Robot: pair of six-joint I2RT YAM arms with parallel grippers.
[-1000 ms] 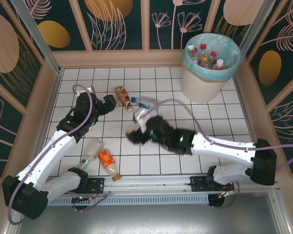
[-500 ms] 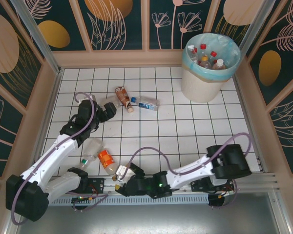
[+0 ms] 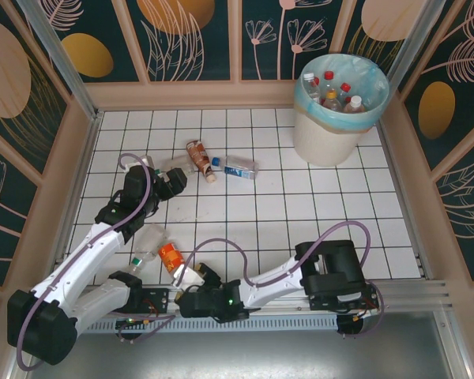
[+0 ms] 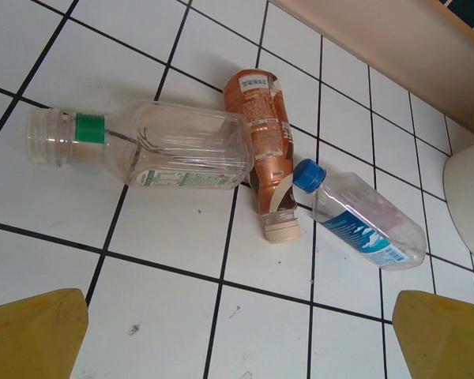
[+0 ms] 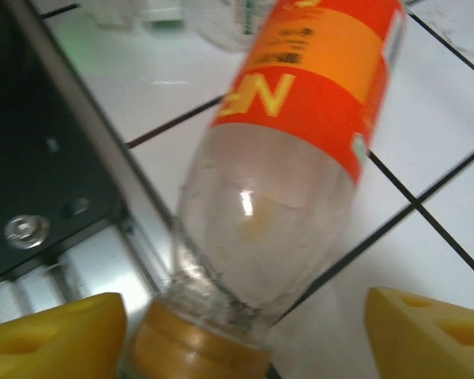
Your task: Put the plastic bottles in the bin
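My left claw (image 4: 237,335) hangs wide open with nothing in it, above the white tiles (image 4: 55,197). Three bottles lie just ahead in the middle of the wrist view: a clear one with a green band (image 4: 154,146), a brown-label one (image 4: 266,142) touching it, and a blue-capped one (image 4: 363,225) to its right.

My right claw (image 5: 245,328) is spread open low at the bottom edge of the overhead view, astride the cap end of an orange-label bottle (image 5: 300,134). The view is blurred, so one finger may be touching the cap. The bin (image 3: 324,138) stands at upper right, with several bottles (image 3: 332,91) inside.
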